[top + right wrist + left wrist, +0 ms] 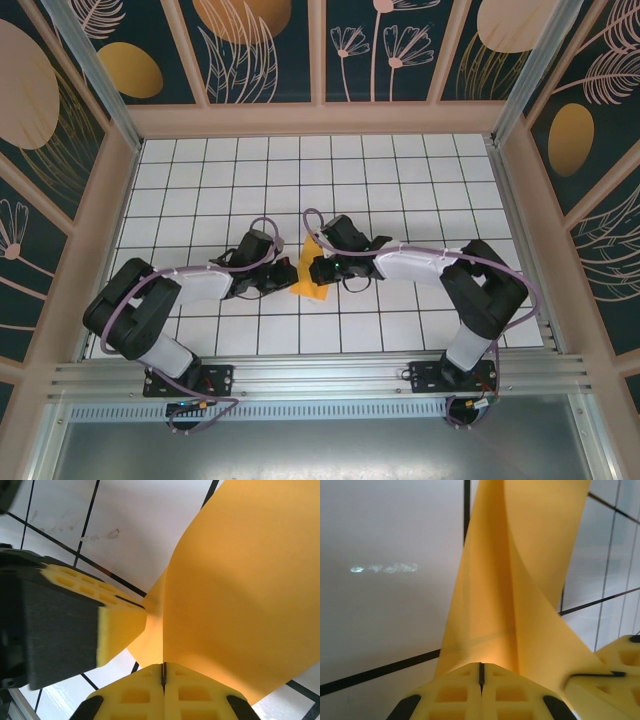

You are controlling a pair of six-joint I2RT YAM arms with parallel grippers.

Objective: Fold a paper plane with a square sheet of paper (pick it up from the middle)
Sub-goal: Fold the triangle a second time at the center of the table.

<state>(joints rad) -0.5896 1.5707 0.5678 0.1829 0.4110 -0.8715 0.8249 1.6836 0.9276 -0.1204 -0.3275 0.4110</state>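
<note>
Left tool (481,674) and right tool (163,669) both pinched shut on the square sheet of paper (311,278), at mid-worktop (400,180).
From overhead the sheet is a small orange-yellow wedge between the two tool tips. The wrist views show it curving and twisting away from each pinch, faintly creased, over white grid tiles (145,525).

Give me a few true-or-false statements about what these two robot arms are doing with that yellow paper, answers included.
1. The right claw is shut on the orange-yellow sheet of paper. True.
2. The left claw stands wide open. False: it too is shut on the paper.
3. The paper lies flat. False: it bends and twists between the claws.
4. The claws meet the paper from opposite sides. True.
</note>
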